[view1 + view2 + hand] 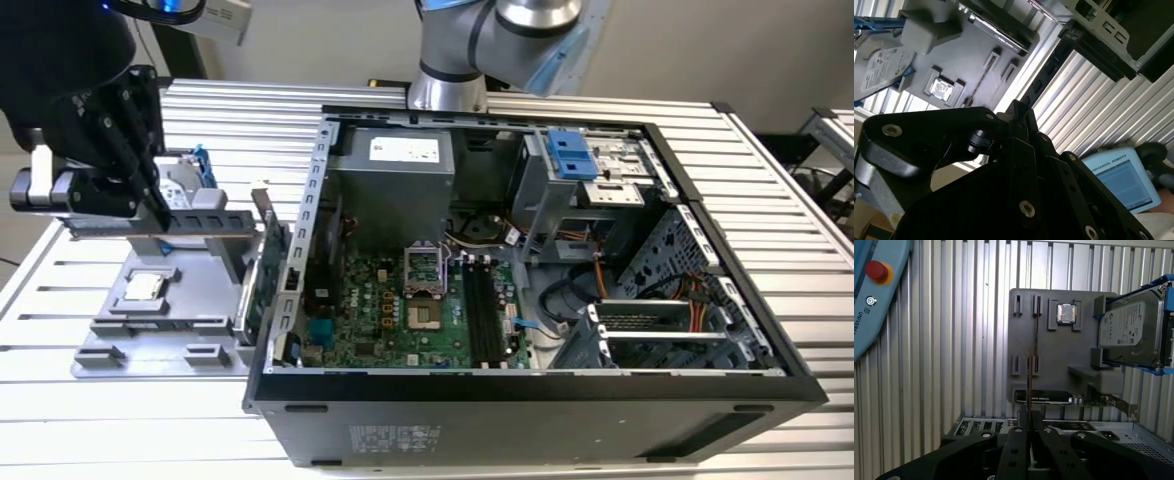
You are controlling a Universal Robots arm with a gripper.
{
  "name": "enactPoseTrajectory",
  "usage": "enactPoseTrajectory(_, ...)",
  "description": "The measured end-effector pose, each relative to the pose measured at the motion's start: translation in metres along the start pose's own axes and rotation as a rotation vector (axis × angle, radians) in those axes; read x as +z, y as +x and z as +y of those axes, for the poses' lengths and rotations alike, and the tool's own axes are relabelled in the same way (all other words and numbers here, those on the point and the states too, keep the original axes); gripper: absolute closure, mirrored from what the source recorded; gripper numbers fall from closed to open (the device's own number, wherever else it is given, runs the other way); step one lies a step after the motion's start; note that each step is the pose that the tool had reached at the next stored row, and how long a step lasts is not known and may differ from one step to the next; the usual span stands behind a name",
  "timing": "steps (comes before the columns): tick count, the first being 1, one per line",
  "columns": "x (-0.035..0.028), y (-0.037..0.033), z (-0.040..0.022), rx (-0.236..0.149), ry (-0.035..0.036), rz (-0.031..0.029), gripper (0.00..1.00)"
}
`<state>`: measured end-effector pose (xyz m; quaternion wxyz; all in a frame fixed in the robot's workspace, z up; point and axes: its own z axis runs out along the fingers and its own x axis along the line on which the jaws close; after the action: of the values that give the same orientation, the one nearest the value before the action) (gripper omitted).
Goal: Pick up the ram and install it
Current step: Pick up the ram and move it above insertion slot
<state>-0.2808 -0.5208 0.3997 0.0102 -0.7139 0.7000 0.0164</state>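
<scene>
The ram (200,225) is a thin grey stick held level above the grey fixture plate (160,345) at the exterior view's left. My gripper (154,218) is shut on it near its middle. In the first wrist view the ram (1032,365) shows edge-on as a dark line running out from between my nearly closed fingers (1016,432), over the fixture plate (1054,355). The black memory slots (487,315) lie on the motherboard inside the open computer case (534,390), to the exterior view's right of my gripper.
On the fixture sit a processor chip (1066,313), a silver hard drive with blue rails (1129,330) and a green expansion card (274,270) standing beside the case wall. A teach pendant (874,290) lies on the ribbed metal table (954,365).
</scene>
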Motion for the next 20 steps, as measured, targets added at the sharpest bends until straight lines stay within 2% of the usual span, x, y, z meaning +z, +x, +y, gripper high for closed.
enactPoseTrajectory(20,-0.0001,0.0003,-0.0173,0.000,0.0000,-0.0001,1.00)
